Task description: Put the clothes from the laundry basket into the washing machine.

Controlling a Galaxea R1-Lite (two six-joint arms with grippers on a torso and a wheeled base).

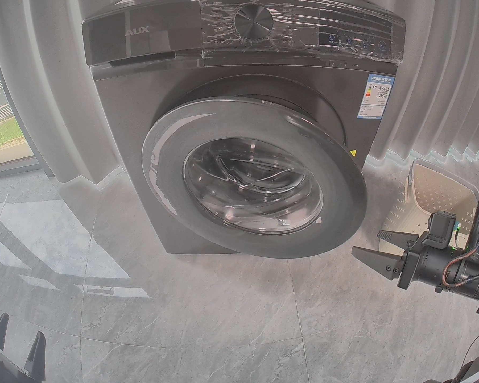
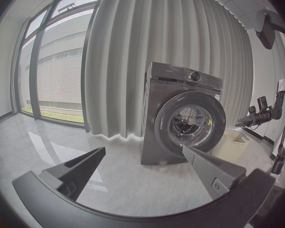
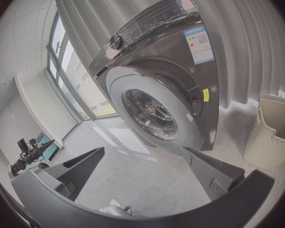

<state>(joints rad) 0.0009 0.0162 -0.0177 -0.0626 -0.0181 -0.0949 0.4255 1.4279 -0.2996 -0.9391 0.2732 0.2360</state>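
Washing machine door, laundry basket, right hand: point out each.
Washing machine door (image 1: 253, 187), head view, middle of glass window.
Laundry basket (image 1: 442, 190), head view, perforated wall.
Right hand (image 1: 365, 241), head view, midway between fingertips.

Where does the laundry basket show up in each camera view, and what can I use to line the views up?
Head view: laundry basket on the floor at the right edge, right of the washing machine.
Left wrist view: basket on the floor beside the machine, on the side away from the window.
Right wrist view: basket on the floor by the machine's labelled corner.
Shared landmark: the machine's round door.
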